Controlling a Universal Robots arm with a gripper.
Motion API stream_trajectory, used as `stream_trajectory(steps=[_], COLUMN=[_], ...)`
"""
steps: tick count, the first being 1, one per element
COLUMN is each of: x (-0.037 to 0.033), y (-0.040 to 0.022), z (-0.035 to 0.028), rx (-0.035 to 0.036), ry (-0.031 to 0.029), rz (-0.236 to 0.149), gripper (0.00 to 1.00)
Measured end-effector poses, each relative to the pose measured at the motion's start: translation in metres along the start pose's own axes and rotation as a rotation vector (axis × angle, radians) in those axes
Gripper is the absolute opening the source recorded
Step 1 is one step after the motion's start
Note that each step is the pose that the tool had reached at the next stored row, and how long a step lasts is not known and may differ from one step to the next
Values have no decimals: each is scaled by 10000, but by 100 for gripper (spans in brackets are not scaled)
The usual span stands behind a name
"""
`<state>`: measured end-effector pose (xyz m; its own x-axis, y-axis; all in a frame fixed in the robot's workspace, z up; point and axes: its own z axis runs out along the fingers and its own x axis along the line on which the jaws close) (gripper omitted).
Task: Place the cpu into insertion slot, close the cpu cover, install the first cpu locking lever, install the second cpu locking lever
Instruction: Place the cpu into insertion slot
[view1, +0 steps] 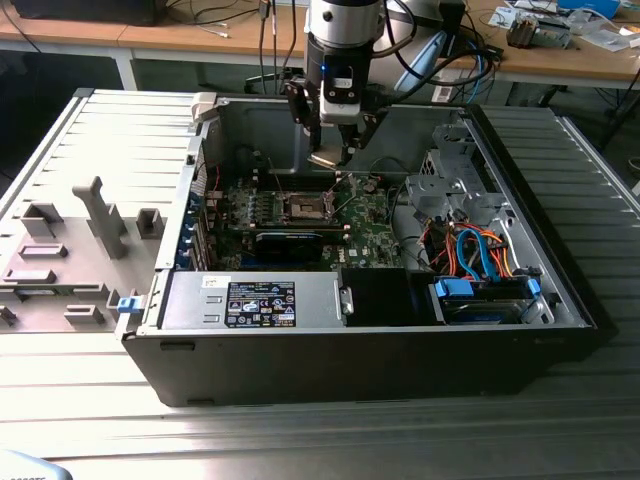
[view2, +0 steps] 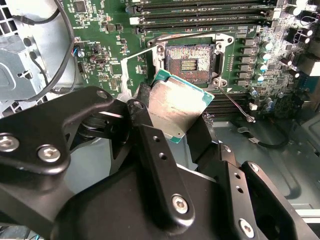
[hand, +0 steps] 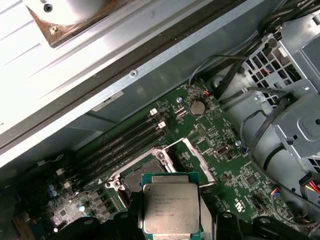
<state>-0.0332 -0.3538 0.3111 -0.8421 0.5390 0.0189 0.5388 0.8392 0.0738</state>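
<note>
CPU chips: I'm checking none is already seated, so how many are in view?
1. The cpu sits clamped in the gripper, above the green board and clear of the insertion slot, whose dark centre is bare. None looks hidden.

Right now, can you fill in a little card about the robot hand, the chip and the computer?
place: open computer case with a green board inside
robot hand: gripper shut on the chip
chip: silvery square, tilted, held in the air above the board
socket: empty, dark middle showing
cover: metal frame swung open beside the socket
job so far: chip not yet in the socket
</note>
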Motion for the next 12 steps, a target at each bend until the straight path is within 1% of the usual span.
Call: stream_trajectory(steps=[12], x=[0], y=[0], z=[0], rx=[-5], ry=[-17], rz=[225], gripper=[54])
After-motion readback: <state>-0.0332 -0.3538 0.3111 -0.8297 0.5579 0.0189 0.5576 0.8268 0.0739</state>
